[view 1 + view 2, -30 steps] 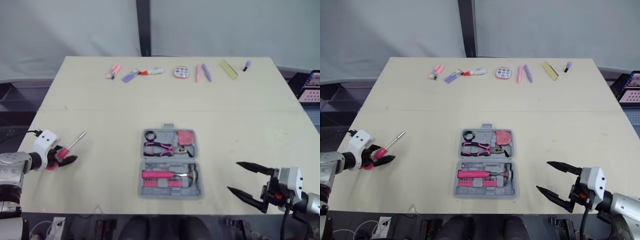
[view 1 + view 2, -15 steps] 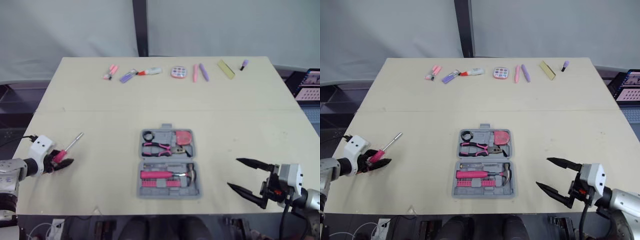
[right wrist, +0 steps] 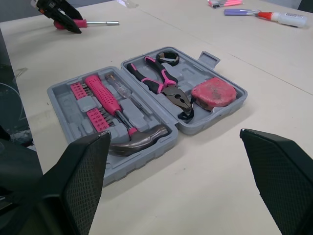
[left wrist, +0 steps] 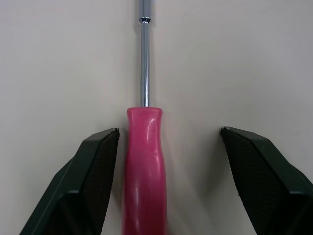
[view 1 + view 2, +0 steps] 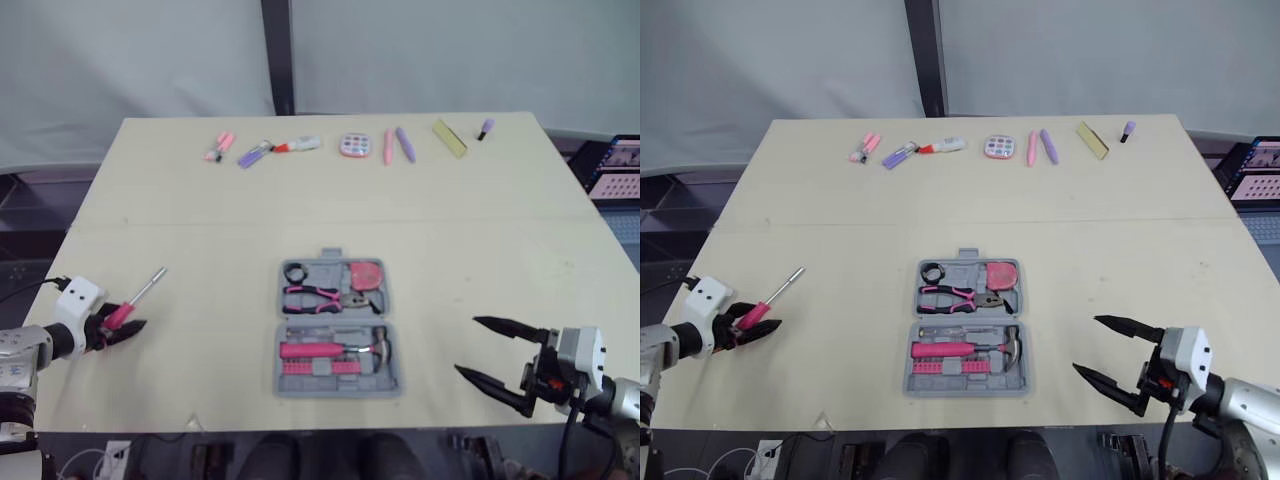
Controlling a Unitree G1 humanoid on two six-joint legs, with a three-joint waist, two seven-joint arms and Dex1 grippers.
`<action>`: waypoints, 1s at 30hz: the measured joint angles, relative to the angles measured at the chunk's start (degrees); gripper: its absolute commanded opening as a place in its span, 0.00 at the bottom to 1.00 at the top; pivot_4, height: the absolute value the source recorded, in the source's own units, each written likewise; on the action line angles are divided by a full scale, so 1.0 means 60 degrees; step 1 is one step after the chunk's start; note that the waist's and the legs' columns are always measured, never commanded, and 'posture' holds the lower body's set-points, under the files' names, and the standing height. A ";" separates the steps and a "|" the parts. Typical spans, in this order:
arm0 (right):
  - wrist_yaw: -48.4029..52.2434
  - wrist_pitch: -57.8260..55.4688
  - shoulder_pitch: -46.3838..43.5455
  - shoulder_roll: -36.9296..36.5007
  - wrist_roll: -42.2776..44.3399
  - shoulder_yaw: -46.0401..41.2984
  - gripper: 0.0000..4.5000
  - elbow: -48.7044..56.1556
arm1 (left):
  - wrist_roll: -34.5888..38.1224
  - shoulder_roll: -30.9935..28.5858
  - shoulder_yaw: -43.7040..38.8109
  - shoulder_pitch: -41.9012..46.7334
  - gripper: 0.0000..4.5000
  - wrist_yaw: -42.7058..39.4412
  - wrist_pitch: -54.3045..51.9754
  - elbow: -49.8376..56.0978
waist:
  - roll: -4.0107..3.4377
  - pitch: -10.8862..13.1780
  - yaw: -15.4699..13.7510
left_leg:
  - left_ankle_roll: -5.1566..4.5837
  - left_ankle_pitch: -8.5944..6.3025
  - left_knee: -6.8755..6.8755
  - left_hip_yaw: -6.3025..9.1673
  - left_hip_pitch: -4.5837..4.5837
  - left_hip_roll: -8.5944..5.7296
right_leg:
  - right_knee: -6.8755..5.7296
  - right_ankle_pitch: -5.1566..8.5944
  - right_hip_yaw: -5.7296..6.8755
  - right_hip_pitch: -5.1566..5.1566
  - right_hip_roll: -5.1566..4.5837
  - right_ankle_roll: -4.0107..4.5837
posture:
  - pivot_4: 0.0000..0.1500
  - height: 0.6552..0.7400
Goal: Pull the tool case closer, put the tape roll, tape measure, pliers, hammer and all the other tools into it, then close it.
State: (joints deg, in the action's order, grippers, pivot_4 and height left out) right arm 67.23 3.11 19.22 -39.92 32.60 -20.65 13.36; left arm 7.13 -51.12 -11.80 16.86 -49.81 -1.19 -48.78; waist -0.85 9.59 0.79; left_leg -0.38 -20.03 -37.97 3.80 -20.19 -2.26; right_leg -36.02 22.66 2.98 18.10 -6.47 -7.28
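Note:
The grey tool case (image 5: 340,317) lies open mid-table. In it are the black tape roll (image 5: 297,271), pink pliers (image 5: 320,297), pink tape measure (image 5: 368,274) and hammer (image 5: 375,348). A pink-handled screwdriver (image 5: 135,300) lies on the table far to the left of the case. My left gripper (image 5: 125,327) is open, its fingers either side of the screwdriver (image 4: 144,161) handle. One finger is close to the handle and the other well apart from it. My right gripper (image 5: 466,346) stands open near the front right, apart from the case and holding nothing.
A row of small items lies along the far edge: pink markers (image 5: 218,146), a purple pen (image 5: 252,154), a glue tube (image 5: 300,145), a round palette (image 5: 353,146), more pens (image 5: 396,146) and a yellow strip (image 5: 449,138). The front table edge runs just below both grippers.
My left gripper has drawn back slightly along the screwdriver toward the front left. The screwdriver and case lie as before. The right gripper has barely moved, and the view has shifted a little.

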 measured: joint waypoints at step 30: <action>0.0410 0.0094 -0.0756 -0.0004 -0.0097 0.0118 1.00 -0.0733 | 0.1336 -0.0268 0.0783 -0.1093 0.13 -0.2488 -0.3420 0.7243 | 0.0013 -0.0011 -0.0117 | -0.0001 0.0000 -0.0038 0.0031 -0.0094 -0.0008 | 0.0008 0.0000 -0.0052 0.0050 -0.0007 0.0001 | 1.00 1.00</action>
State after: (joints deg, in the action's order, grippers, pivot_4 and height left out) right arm 69.69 3.67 14.68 -39.95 32.02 -19.94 8.96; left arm 15.15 -52.73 -7.10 10.30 -64.74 -21.71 -5.32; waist -0.77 9.53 0.08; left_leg -0.38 -20.03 -38.20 3.98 -20.76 -2.31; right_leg -35.97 22.66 2.67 18.40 -6.51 -7.28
